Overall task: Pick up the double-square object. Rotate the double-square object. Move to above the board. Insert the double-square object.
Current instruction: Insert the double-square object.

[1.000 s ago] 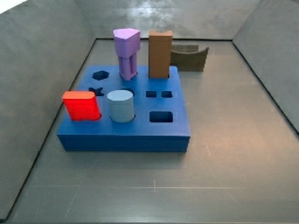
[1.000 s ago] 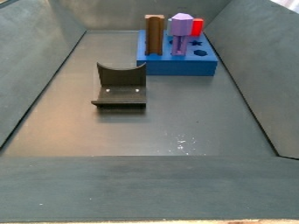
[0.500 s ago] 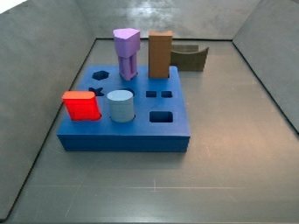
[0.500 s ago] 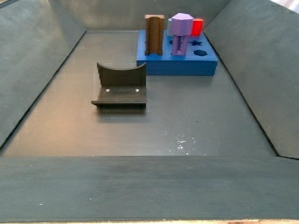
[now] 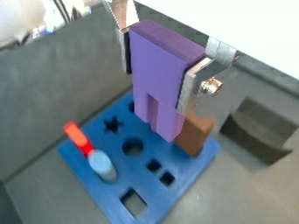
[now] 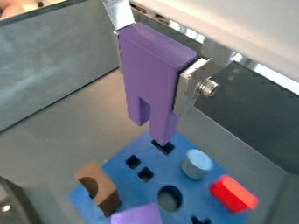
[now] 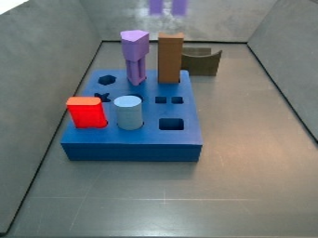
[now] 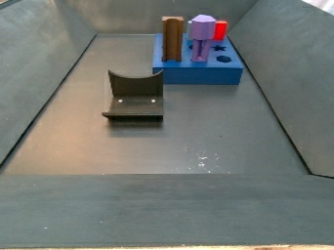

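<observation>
So the pickup's clearly done: in both wrist views the gripper (image 5: 163,63) has its flat silver fingers (image 6: 194,77) clamped on the grooved purple double-square block (image 5: 158,74), which hangs upright, high above the thick blue slab board with cut-out holes (image 5: 187,179). In a side view only the block's purple tip (image 7: 165,7) shows at the top edge, beyond the far end of the board. I'd guess rotation's about sorted; what's left is lining up over its slot and pushing it in. The tall brown block (image 7: 170,58), pointed purple prism (image 7: 134,56), red block (image 7: 86,112) and pale cylinder (image 7: 128,112) already sit in the board.
</observation>
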Tool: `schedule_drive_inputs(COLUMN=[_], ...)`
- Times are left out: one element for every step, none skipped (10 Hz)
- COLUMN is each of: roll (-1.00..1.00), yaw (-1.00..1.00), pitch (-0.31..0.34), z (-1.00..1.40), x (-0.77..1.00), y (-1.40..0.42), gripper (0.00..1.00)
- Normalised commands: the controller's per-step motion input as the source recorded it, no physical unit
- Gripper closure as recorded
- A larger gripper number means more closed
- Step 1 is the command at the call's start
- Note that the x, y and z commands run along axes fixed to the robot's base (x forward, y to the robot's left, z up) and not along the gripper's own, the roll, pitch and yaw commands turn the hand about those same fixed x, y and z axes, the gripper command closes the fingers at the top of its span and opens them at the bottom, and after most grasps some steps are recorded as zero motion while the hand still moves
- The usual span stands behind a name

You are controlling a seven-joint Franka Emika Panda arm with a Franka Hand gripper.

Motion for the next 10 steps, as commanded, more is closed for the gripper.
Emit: schedule_drive_inputs(roll=[-0.05,0.29,0.52,0.48,0.44,0.37,0.26,0.00,-0.34,-0.45], yaw=[0.17,0.16,0.16,0.13,0.09,0.05,0.00,-0.03,-0.13,-0.14], pitch=[0.129,0.277,0.340,0.329,0.297,0.240,0.220,0.169,0.000,-0.166], z=[-0.83,-0.68,-0.59,-0.63,-0.66,-0.76,-0.85,-0.77,-0.54,-0.32], x=[0.95,0.91,0.86,0.81,0.69,0.55,0.34,0.12,0.00,0.00], y=[0.03,-0.06,-0.17,-0.21,-0.20,-0.17,0.00,0.09,0.23,0.09], gripper=[1.00,1.00,1.00,1.00,1.00,1.00,1.00,1.00,1.00,1.00])
